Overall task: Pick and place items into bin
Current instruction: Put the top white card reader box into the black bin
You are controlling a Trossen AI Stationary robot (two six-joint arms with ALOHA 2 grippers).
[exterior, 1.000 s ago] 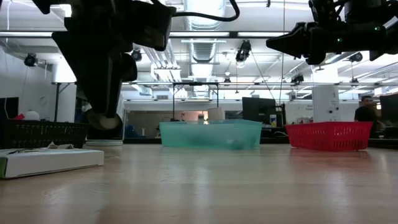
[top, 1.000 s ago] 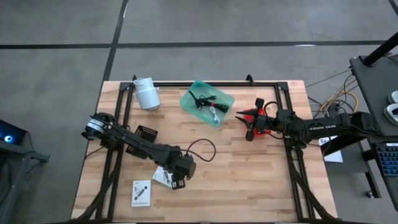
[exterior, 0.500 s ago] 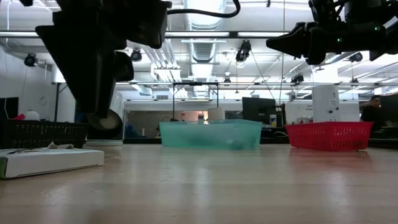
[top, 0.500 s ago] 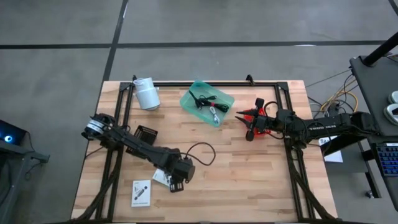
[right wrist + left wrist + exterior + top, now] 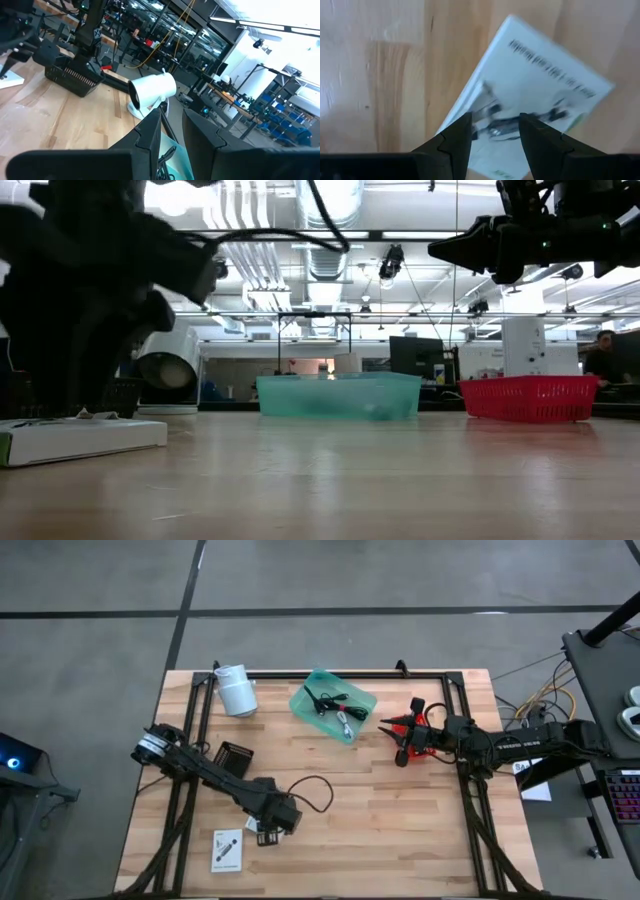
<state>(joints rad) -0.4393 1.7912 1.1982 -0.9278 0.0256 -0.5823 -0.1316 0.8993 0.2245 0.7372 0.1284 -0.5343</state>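
Setting: a wooden desk [image 5: 400, 830] with a dark frame stands on a grey concrete floor; the low view looks across it into a workshop hall with ceiling lights.

Bin: the teal-green bin [image 5: 333, 704] sits near the far edge of the desk, between the white cylinder [image 5: 236, 690] and the red basket [image 5: 415, 732].

Already in the bin: a thin black cable [image 5: 325, 700] and a silvery plug [image 5: 345, 721] lie inside it, so part of the job looks done.

Still on the desk: two white packets remain at the near left corner, well apart from the bin. One white packet [image 5: 227, 849] lies free; the other white packet [image 5: 530, 100] is under the left hand.

Left hand: the left hand [image 5: 268, 833] hangs directly over that second packet. In the left wrist view its two fingers are spread apart above the printed face, grasping nothing yet.

Right hand: the right hand [image 5: 402, 740] waits over the red basket, just beside the bin; its fingers look parted in the right wrist view and carry nothing.

Other: a black basket [image 5: 233, 755] sits by the left arm.

Progress: judged roughly past halfway. The packet under the left hand still has to be gripped and carried across to the bin, then the last packet.
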